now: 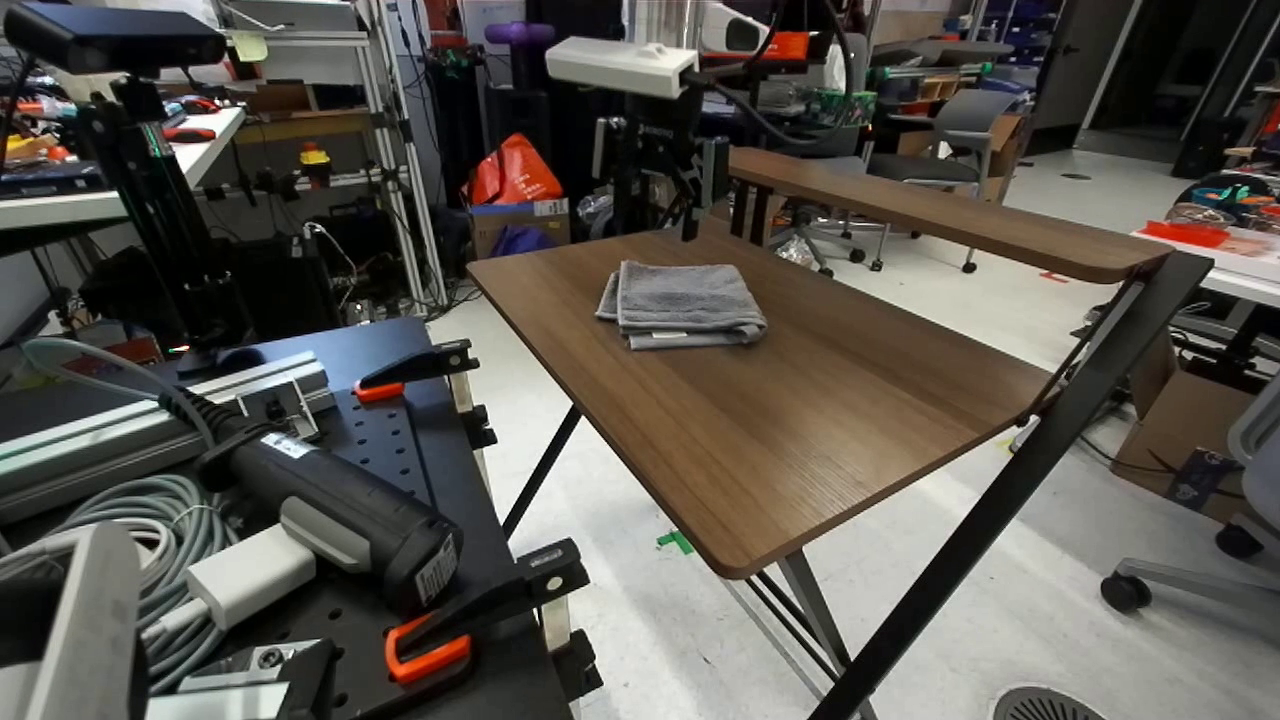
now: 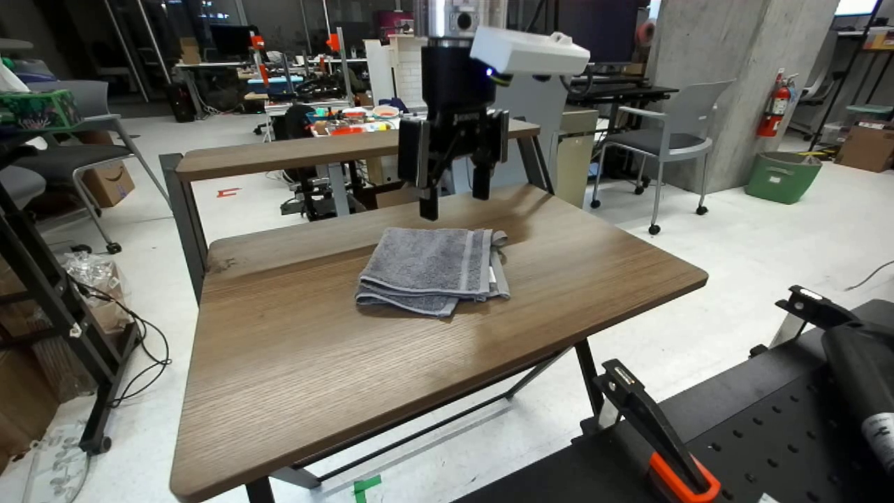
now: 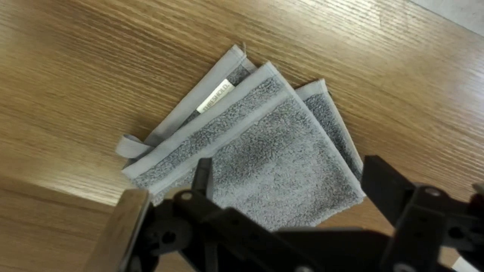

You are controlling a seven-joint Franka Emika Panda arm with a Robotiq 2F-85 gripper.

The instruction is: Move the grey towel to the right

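Observation:
The grey towel lies folded flat on the brown wooden table, seen in both exterior views (image 1: 688, 298) (image 2: 427, 262). In the wrist view the towel (image 3: 264, 158) shows a white label, a small hanging loop and lighter border bands. My gripper (image 2: 455, 197) is above the table and towards the towel's far side in an exterior view. It is open, with nothing between its fingers. In the wrist view the gripper's fingertips (image 3: 288, 164) are wide apart with the towel below and between them. The gripper's lower parts hide the towel's near edge there.
The brown table (image 1: 800, 430) has a raised shelf (image 1: 940, 215) along one long side, also seen in an exterior view (image 2: 293, 154). A black bench (image 1: 380, 450) with orange-handled clamps (image 1: 430, 650), cables and a black tool stands beside the table.

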